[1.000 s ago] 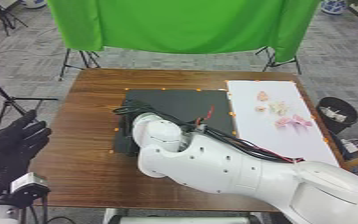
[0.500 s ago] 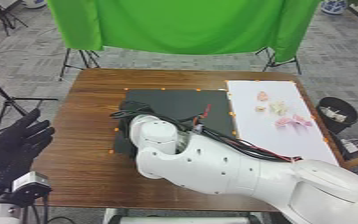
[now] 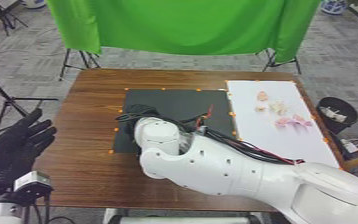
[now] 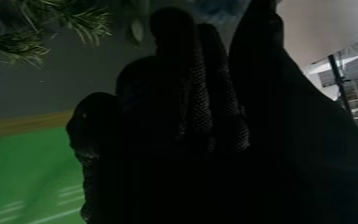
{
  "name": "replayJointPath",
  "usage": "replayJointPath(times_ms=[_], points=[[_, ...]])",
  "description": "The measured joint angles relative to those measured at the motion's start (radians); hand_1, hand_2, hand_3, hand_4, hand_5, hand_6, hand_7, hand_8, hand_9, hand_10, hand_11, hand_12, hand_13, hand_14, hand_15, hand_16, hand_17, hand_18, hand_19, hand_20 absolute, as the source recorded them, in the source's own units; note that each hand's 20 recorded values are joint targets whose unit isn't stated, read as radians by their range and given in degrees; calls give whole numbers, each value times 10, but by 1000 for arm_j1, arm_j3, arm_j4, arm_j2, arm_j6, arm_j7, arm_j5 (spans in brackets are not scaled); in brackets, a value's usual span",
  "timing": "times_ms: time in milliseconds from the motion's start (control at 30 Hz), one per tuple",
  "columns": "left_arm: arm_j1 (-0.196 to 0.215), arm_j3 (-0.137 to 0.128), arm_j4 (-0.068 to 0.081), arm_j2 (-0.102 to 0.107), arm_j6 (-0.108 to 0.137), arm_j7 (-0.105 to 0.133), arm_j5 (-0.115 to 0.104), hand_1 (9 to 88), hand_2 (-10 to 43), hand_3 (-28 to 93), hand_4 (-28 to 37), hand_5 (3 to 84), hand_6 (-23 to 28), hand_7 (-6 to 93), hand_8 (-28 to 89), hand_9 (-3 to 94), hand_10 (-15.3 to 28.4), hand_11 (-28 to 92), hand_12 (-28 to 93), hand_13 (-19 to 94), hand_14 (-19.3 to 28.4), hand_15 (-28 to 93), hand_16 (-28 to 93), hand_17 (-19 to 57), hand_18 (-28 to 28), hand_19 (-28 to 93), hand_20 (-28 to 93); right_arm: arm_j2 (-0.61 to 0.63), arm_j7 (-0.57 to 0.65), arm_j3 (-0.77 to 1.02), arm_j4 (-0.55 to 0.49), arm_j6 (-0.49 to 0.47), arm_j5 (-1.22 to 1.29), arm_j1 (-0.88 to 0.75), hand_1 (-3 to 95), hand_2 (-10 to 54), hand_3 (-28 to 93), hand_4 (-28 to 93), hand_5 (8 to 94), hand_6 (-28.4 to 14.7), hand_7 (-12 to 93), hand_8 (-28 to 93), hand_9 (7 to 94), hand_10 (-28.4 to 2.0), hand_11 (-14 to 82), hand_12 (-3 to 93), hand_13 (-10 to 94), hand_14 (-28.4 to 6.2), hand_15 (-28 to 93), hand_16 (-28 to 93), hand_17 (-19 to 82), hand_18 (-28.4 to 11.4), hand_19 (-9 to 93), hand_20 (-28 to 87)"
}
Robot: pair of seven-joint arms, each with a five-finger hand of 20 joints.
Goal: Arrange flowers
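In the head view my right hand [image 3: 141, 111] is over the black mat [image 3: 171, 96], largely hidden by its white wrist and dark cables. The right wrist view has this hand [image 4: 171, 100] open, with extended fingers and the thumb apart from them. Green sprigs [image 4: 33, 25] and a blue bloom [image 4: 218, 9] lie beyond the fingertips. On the white board [image 3: 286, 145] at the right are pink flowers [image 3: 297, 120], a pale yellow one [image 3: 278, 107] and small peach ones [image 3: 262, 95]. My left hand [image 3: 14, 150] hangs beside the table's left edge, open with straight fingers.
The brown table [image 3: 82, 120] surrounds the mat, with small orange markers along mat and board. My right forearm crosses the table's front right part. A black bin [image 3: 337, 110] stands off the right edge, a tripod at the left, and a green cloth [image 3: 184, 27] hangs behind.
My right wrist has shifted slightly, first to the left and then back to the right, its cables moving with it. The left hand has drifted a little to the right. The flowers on the board have not moved.
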Motion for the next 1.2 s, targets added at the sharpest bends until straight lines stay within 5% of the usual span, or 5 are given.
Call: replayJointPath(times_ms=[533, 900, 1200], points=[[3, 8, -1, 14, 2, 14, -9, 304, 72, 659, -205, 387, 103, 99, -78, 319, 189, 289, 105, 175, 235, 483, -115, -97, 207, 432, 75, 10, 35, -26, -29, -19, -19, 31, 376, -92, 701, -198, 608, -63, 169, -94, 795, -186, 213, 152, 850, -45, 654, 155, 615, -147, 932, 298], [21, 14, -8, -16, 4, 19, -3, 304, 72, 659, -206, 387, 102, 100, -78, 318, 189, 288, 106, 175, 235, 483, -116, -97, 207, 432, 75, 52, 19, -41, -90, -10, 0, 77, 351, -52, 699, -192, 579, -66, 158, -88, 751, -196, 204, 151, 825, -60, 646, 157, 587, -156, 932, 277], [53, 38, -14, -15, 16, 93, -19, 304, 71, 660, -208, 387, 102, 99, -78, 319, 188, 288, 105, 175, 236, 483, -115, -96, 206, 432, 76, 227, -81, 78, -298, -2, 109, 96, 346, -29, 727, -198, 544, -63, 157, -88, 650, -212, 176, 147, 749, -88, 678, 146, 527, -161, 932, 240]])
